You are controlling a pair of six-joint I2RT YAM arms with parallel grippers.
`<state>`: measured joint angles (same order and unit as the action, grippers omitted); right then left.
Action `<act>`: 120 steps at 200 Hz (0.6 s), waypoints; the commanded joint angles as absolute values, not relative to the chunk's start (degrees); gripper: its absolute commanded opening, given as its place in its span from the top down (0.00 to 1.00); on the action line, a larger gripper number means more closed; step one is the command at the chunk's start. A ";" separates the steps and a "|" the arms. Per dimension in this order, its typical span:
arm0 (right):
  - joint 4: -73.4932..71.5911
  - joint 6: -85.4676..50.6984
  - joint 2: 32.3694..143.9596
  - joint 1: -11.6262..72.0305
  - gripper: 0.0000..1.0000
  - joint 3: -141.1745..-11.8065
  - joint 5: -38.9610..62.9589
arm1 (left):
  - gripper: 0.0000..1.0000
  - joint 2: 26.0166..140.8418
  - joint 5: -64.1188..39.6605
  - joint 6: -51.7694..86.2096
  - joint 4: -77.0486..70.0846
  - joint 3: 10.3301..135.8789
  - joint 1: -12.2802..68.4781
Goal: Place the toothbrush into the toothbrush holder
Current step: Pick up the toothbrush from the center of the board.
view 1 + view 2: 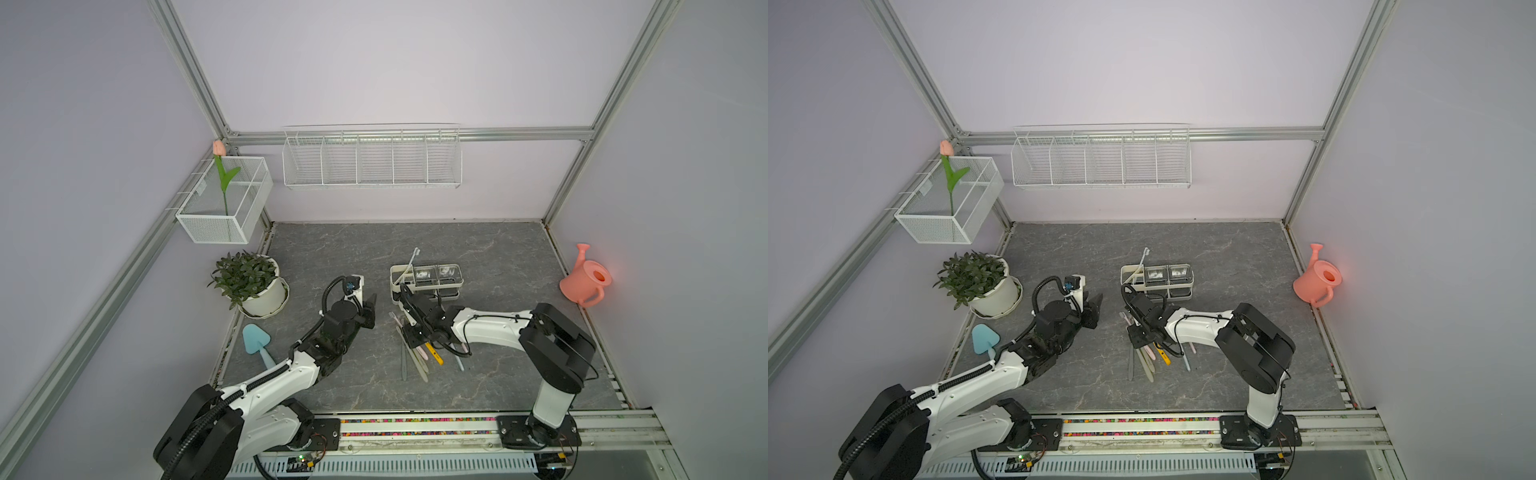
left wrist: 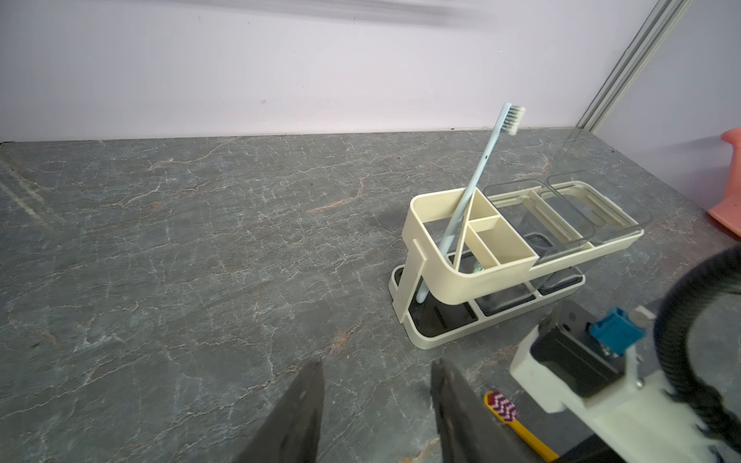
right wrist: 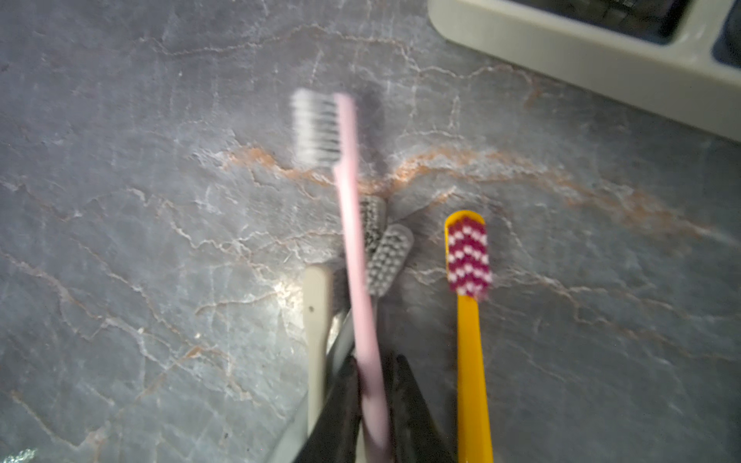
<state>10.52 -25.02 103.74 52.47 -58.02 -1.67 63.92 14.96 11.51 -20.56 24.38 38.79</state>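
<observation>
In the right wrist view my right gripper is shut on the handle of a pink toothbrush, whose white bristle head is raised and blurred above the floor. Under it lie a yellow toothbrush, a beige one and grey ones. The cream toothbrush holder stands just beyond this pile; a light blue toothbrush leans in its end compartment. My left gripper is open and holds nothing, left of the holder.
A potted plant and a blue trowel sit at the left edge. A pink watering can stands by the right wall. A wire basket and a mesh box with a tulip hang on the walls.
</observation>
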 commanded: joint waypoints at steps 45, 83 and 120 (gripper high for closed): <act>10.52 -24.80 101.58 52.24 0.83 -55.65 -1.06 | 0.52 64.57 14.68 12.50 -19.87 26.11 38.79; 10.72 -24.89 99.34 52.22 0.83 -54.97 -1.14 | 0.52 64.86 14.49 12.57 -19.85 26.25 38.77; 10.99 -25.09 97.59 52.24 0.83 -54.50 -1.41 | 0.52 64.86 14.33 12.63 -19.95 26.28 38.74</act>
<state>10.02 -25.04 99.90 52.47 -55.57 -1.65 64.40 14.94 11.57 -20.47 24.58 38.79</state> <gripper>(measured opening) 0.169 0.480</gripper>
